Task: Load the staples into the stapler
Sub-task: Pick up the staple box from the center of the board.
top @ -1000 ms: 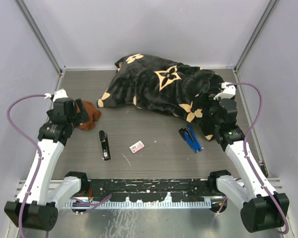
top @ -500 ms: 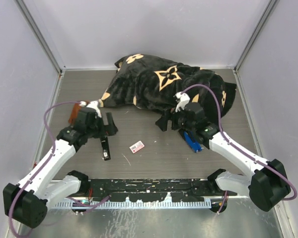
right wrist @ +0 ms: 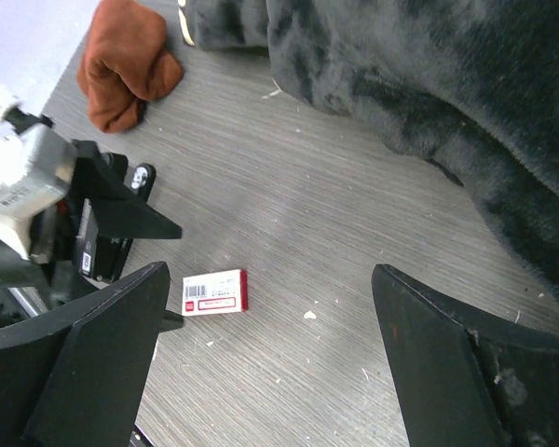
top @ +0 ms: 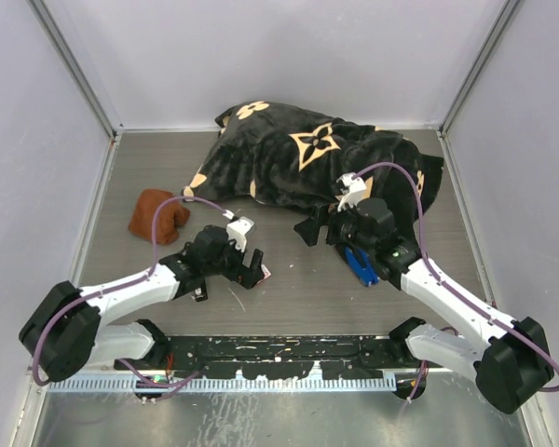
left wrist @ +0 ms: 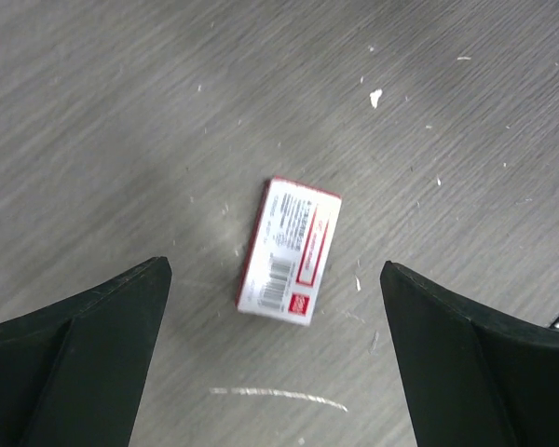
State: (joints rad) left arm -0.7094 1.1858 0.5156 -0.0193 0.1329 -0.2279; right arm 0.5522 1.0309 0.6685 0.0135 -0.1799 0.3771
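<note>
1. Top external: the left gripper (top: 251, 269) hung low over the middle of the table. The right gripper (top: 309, 229) stood well apart from it, near the blue stapler (top: 361, 265).
2. Left wrist: the fingers (left wrist: 102, 345) were spread wide and held nothing. The staples (left wrist: 290, 249) lay flat on the table between them, label up and slightly skewed. Recommended procedure: square the wrist to the long edges, descend until the pads straddle the box, then close lightly, because thin cardboard would probably crush.
3. Right wrist: these fingers were likewise parted and empty, with the box just beside the left fingertips. Keep this arm clear.
</note>
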